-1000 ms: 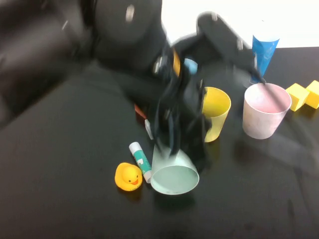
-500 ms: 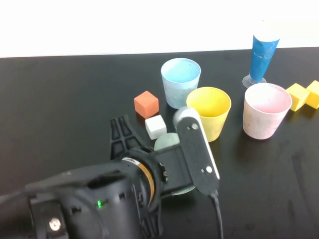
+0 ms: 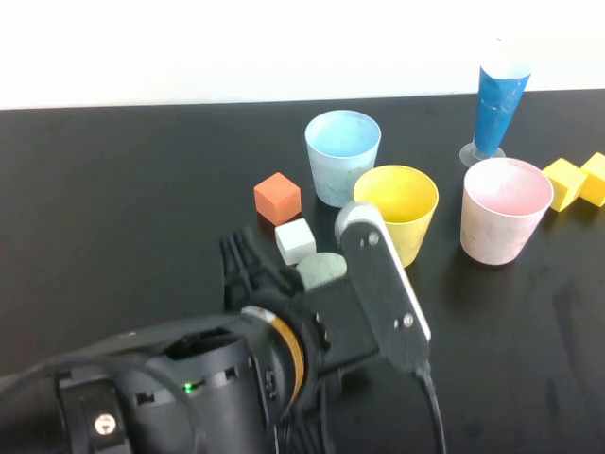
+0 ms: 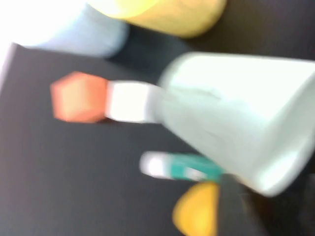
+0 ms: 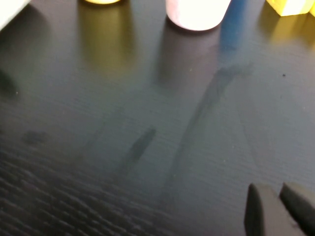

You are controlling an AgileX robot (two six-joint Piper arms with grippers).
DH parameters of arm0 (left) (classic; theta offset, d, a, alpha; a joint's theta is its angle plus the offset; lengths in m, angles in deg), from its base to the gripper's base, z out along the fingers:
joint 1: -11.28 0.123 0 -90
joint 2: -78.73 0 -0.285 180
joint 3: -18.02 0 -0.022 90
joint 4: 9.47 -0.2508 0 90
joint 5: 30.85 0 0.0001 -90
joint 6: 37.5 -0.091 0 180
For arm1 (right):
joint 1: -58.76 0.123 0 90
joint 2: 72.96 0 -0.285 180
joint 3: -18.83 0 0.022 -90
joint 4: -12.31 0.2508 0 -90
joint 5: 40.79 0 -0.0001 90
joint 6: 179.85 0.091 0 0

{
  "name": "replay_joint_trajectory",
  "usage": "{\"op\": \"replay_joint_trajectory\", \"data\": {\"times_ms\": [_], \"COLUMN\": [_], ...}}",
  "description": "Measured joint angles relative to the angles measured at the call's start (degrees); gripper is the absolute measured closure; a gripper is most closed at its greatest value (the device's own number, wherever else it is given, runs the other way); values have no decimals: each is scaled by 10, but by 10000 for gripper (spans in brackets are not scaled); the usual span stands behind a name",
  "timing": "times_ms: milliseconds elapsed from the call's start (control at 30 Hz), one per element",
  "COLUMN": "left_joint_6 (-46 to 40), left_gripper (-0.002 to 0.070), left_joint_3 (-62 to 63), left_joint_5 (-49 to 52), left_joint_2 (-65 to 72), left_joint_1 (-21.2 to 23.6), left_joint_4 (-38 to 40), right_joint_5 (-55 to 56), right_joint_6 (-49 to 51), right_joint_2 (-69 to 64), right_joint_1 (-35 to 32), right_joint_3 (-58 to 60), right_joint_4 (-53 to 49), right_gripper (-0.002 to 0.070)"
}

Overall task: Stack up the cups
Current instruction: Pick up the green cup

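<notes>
The light blue cup (image 3: pixel 342 156), yellow cup (image 3: pixel 397 213) and pink cup (image 3: pixel 504 210) stand upright at the back of the black table (image 3: pixel 113 189). The pale green cup (image 3: pixel 324 270) shows only as a sliver behind my left arm. In the left wrist view it (image 4: pixel 236 108) fills much of the right half, tilted, with a dark finger (image 4: pixel 231 201) at its rim. My left gripper (image 3: pixel 293 279) is open at it, raised above the table. My right gripper (image 5: pixel 278 201) is shut and empty, low over bare table in front of the pink cup (image 5: pixel 197 11).
A tall blue cone glass (image 3: pixel 496 99) stands at the back right, with yellow blocks (image 3: pixel 577 180) beside it. An orange cube (image 3: pixel 278 198) and a white cube (image 3: pixel 295 240) lie left of the cups. A glue stick (image 4: pixel 182 166) and a yellow duck (image 4: pixel 197 214) lie left of the green cup.
A second ago my left gripper was high above the tilted green cup beside the duck. It has since come down, hiding the duck and glue stick.
</notes>
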Motion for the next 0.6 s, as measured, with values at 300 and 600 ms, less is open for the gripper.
{"op": "replay_joint_trajectory", "data": {"times_ms": [300, 600], "left_joint_6": [-55, -27], "left_gripper": [105, 146], "left_joint_3": [-5, -5], "left_joint_5": [-34, -49], "left_joint_2": [5, 85], "left_joint_1": [0, 0], "left_joint_4": [23, -92], "right_joint_5": [0, 0], "right_joint_6": [0, 0], "right_joint_2": [0, -1], "right_joint_1": [0, 0], "right_joint_3": [2, 7], "right_joint_4": [0, 1], "right_gripper": [613, 613]}}
